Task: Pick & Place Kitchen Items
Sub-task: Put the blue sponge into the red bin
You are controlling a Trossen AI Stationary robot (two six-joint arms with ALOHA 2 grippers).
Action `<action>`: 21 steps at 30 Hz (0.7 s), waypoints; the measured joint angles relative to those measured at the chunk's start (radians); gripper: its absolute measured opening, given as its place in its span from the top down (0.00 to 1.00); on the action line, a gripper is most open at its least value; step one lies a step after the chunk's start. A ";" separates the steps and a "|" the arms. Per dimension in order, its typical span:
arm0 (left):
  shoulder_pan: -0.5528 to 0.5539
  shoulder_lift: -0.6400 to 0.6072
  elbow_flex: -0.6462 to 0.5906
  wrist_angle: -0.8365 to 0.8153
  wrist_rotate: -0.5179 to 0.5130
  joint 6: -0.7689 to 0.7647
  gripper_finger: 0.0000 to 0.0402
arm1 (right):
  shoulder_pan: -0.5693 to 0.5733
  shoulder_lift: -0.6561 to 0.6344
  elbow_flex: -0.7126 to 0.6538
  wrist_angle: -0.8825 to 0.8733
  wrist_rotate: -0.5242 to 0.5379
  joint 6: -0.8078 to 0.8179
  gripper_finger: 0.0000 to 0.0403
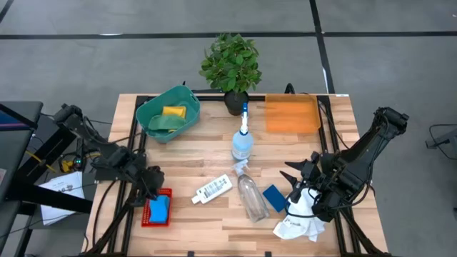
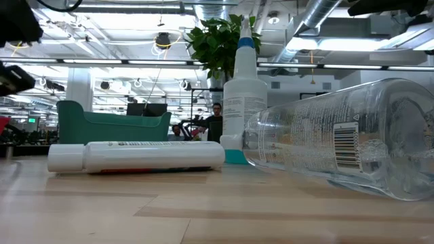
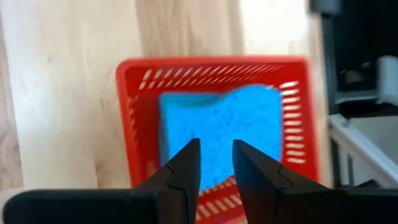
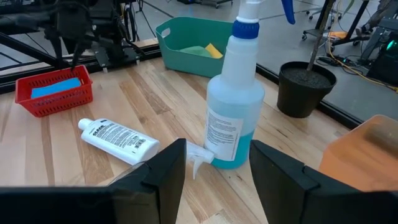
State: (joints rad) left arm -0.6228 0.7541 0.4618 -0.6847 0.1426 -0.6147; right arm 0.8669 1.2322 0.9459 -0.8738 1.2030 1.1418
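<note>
Left gripper [image 1: 151, 187] hangs over the near-left part of the light wooden slatted table [image 1: 207, 235], fingers [image 3: 185, 168] set narrow with a slim gap, nothing between them. Directly below and just ahead of its tips: a small red plastic mesh basket [image 1: 158, 208] holding a flat blue sponge [image 3: 217, 134]; no contact visible in the left wrist view.

Beyond that gripper, toward the far edge: a teal plastic tub [image 1: 168, 114] with a yellow sponge [image 1: 173, 111] and a green sponge [image 1: 163, 124] inside.

To its right, lying flat: a small white labelled bottle [image 1: 213, 189], cap toward the gripper.

Table centre: an upright clear plastic spray bottle with blue liquid and a blue-tipped nozzle [image 1: 243, 139]; just nearer, a second clear spray bottle [image 1: 251, 194] lying on its side, apparently empty. Behind the upright one, a leafy green plant in a black pot [image 1: 231, 68] at the far edge, with a translucent orange tray [image 1: 291, 114] beside it.

Right gripper [image 1: 298, 187] sits at the near-right, jaws part open and empty. From its wrist view the upright bottle stands straight ahead between the finger lines. A dark blue flat sponge [image 1: 275, 198] lies just beside its tips on the left; a crumpled white cloth [image 1: 298, 218] lies right under and nearer than the gripper. Whether it touches the cloth, cannot tell.
</note>
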 joint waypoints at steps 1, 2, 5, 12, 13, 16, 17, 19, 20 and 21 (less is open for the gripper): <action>0.000 -0.021 0.000 0.005 -0.002 0.000 0.78 | 0.000 0.000 0.000 0.000 0.000 -0.001 0.58; 0.000 -0.043 0.000 0.014 -0.006 0.003 0.78 | 0.000 0.000 0.000 0.000 0.000 -0.006 0.58; 0.000 -0.096 0.000 0.048 -0.040 0.024 0.78 | 0.000 0.000 0.000 0.000 0.001 -0.015 0.58; 0.000 -0.168 0.001 0.128 -0.181 0.133 0.78 | -0.002 0.000 0.000 0.000 0.001 -0.016 0.58; 0.000 -0.173 0.001 0.133 -0.197 0.142 0.78 | -0.002 0.000 0.000 0.000 0.001 -0.016 0.58; 0.000 -0.173 0.001 0.164 -0.243 0.143 0.78 | -0.002 0.000 0.000 0.000 0.001 -0.016 0.58; 0.000 -0.170 0.001 0.175 -0.249 0.142 0.78 | -0.003 0.000 0.000 0.000 0.002 -0.016 0.58; 0.000 -0.165 0.001 0.196 -0.250 0.145 0.78 | -0.006 0.000 0.000 0.000 0.001 -0.014 0.58; 0.000 -0.165 0.001 0.200 -0.250 0.154 0.78 | -0.006 0.000 0.000 0.000 0.001 -0.010 0.58; 0.000 -0.165 0.001 0.200 -0.250 0.164 0.78 | -0.006 0.000 0.000 0.000 0.001 -0.008 0.58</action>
State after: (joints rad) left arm -0.6224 0.5896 0.4629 -0.4846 -0.1074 -0.4504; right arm 0.8607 1.2324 0.9459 -0.8738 1.2044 1.1336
